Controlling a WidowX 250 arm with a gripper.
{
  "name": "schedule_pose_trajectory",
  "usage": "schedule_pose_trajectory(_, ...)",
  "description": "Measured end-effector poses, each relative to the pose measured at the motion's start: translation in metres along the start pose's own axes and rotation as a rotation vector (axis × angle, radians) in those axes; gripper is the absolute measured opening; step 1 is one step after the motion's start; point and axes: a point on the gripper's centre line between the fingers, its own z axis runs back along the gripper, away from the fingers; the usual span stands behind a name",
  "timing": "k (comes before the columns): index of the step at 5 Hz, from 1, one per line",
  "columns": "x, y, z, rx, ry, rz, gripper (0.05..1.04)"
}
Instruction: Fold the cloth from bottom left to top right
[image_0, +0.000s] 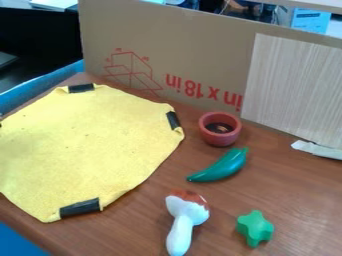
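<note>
You have a brown wooden table (137, 222) under everything, its surface running out to the right and bottom edges. Along its back stands a wide cardboard sheet (180, 50), upright, with red print and a red line drawing on it. In front of that, on the table's left half, you have the yellow cloth (87, 140), spread broad and mostly flat, its left side running out of view. Its outline is many-sided rather than square, and small dark specks dot its surface. A pale, wood-grained panel (294, 90) covers the cardboard's right part. At your far left, a blue strip (40, 82) slants along behind the table's edge.

Nearer you, right of the cloth, a white toy mushroom (184, 220) with a red-brown top lies with its stem toward the bottom edge. Above it you see a green pepper (222, 167), lying at a slant, and just beyond that a reddish bowl (220, 129) standing upright with something dark inside. A green star (254, 228) lies right of the mushroom, apart from it. Smallest are the black patches on the cloth's rim: one near you (80, 208), one at the back (81, 88), one on the right (173, 120). How the gripper's jaws stand, you cannot tell.
</note>
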Motion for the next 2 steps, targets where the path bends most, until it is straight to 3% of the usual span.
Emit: schedule_pose_trajectory(2, -0.0032, 0.0010, -0.0026, 0.014, -0.011, 0.009, 0.999)
